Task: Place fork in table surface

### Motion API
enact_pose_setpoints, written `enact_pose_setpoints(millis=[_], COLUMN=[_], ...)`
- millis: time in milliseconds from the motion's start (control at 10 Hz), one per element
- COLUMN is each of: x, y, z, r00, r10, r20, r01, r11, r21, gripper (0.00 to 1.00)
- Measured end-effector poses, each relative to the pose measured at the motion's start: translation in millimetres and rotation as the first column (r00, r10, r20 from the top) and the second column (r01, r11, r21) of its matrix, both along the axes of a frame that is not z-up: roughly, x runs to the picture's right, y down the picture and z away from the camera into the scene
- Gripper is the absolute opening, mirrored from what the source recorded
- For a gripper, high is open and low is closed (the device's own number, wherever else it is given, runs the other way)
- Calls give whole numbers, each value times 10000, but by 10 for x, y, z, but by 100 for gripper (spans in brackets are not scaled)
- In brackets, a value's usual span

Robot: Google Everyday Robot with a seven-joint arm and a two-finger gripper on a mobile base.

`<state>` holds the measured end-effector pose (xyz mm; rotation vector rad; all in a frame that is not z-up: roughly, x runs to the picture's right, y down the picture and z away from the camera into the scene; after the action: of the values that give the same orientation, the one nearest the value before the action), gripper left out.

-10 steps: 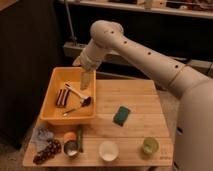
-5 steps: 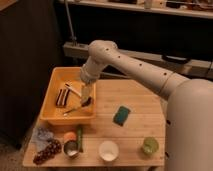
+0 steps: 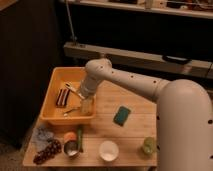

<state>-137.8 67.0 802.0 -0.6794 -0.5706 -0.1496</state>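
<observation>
The yellow plastic bin (image 3: pixel 50 107) stands on the left of the light wooden table surface (image 3: pixel 135 132). In it lies the fork (image 3: pixel 70 111), slim and silvery, near the front wall. A dark striped oblong item (image 3: pixel 62 96) and a white-handled utensil (image 3: pixel 71 88) lie further back in the bin. My gripper (image 3: pixel 86 104) is lowered into the right part of the bin, just right of the fork. It hides whatever lies under it.
On the table are a green sponge (image 3: pixel 121 115), a white cup (image 3: pixel 108 150), a green cup (image 3: pixel 148 145), dark grapes (image 3: pixel 45 151), a blue cloth (image 3: pixel 42 134), a can (image 3: pixel 71 148) and a thin green item (image 3: pixel 80 137). A dark shelf stands behind.
My arm has come down from above the bin's back edge, and the gripper has sunk into the right front part of the bin, close to the fork.
</observation>
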Motion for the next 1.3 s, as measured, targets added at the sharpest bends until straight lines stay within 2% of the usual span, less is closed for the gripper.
enact_pose_setpoints(millis=[500,700,800,1000,1300], x=[-9,-84,-240,-495,-595], y=[6,-86,-183,-349,-437], z=[10,42,74,152,294], r00=[10000,9998,9992,9954,9851], r10=[-9,-191,-395,-902,-1704], r20=[7,19,42,-337,-221], r01=[9,190,390,936,1719], r11=[10000,9987,9962,9884,9774], r21=[22,471,777,1193,1228], gripper=[80,80,80,80,80])
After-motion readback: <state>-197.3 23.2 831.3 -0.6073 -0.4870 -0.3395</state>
